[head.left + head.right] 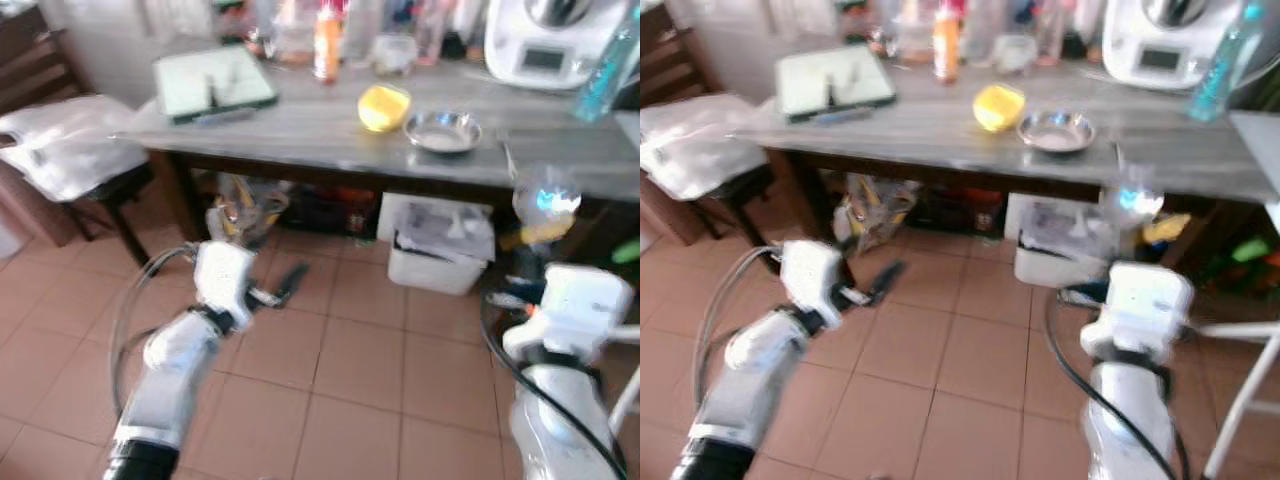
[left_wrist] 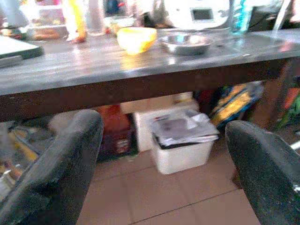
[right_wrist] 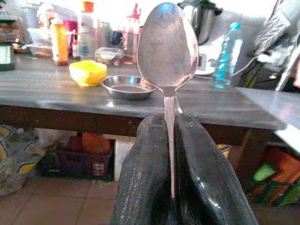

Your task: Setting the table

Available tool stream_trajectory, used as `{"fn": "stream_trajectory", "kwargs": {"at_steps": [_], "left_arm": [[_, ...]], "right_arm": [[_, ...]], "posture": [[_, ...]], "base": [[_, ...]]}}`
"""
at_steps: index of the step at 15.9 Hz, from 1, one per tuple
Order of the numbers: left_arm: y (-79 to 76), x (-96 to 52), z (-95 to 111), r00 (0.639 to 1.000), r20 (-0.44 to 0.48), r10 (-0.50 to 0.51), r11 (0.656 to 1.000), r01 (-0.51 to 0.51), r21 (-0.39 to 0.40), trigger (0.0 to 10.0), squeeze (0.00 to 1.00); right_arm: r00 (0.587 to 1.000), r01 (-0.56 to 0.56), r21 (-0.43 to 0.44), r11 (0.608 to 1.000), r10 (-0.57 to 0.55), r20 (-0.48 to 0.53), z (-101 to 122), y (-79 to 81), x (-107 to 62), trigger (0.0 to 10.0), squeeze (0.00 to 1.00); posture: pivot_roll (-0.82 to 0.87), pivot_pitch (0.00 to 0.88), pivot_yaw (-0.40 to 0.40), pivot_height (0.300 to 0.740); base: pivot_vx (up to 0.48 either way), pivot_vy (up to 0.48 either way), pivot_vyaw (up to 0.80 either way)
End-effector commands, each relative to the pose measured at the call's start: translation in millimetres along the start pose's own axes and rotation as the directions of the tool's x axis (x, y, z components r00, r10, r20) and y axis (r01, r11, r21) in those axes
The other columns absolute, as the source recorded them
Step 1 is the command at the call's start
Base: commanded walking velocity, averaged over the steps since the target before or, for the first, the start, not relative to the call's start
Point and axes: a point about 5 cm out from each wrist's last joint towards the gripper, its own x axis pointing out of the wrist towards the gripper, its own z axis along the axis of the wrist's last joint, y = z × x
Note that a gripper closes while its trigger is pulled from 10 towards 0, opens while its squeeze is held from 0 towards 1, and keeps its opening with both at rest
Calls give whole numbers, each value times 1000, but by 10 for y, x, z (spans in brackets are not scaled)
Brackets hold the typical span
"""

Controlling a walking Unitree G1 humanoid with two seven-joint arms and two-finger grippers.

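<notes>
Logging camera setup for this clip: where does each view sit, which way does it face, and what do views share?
Left eye, head: looks down at the table and tiled floor; both silver arms show.
Right eye, head: same scene, slightly shifted.
Left wrist: faces the table edge between the open left gripper fingers.
Right wrist: looks along the right gripper, shut on a spoon.
Shared: yellow bowl and steel dish.

Shiny metal spoon (image 3: 167,51) stands upright, handle clamped in the right pincer (image 3: 171,140).
</notes>
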Motion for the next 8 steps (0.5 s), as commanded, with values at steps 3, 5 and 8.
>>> {"fn": "stream_trajectory", "kwargs": {"at_steps": [3,5,8], "left_arm": [[-92,100,54,999,17,-38,999,38,6,10000,0],[-99,119,67,999,20,-44,999,44,8,10000,0],[-116,134,75,998,25,-52,999,52,7,10000,0]], "right_arm": [[999,32,-13,999,-32,12,22,-75,1,10000,0],[999,30,-13,999,-30,14,23,-71,4,10000,0],[999,29,-13,1000,-29,17,28,-63,15,10000,0]], "posture": [[18,103,29,740],[19,101,29,740],[18,97,28,740]], "base": [[480,0,-496],[480,0,0],[480,0,0]]}}
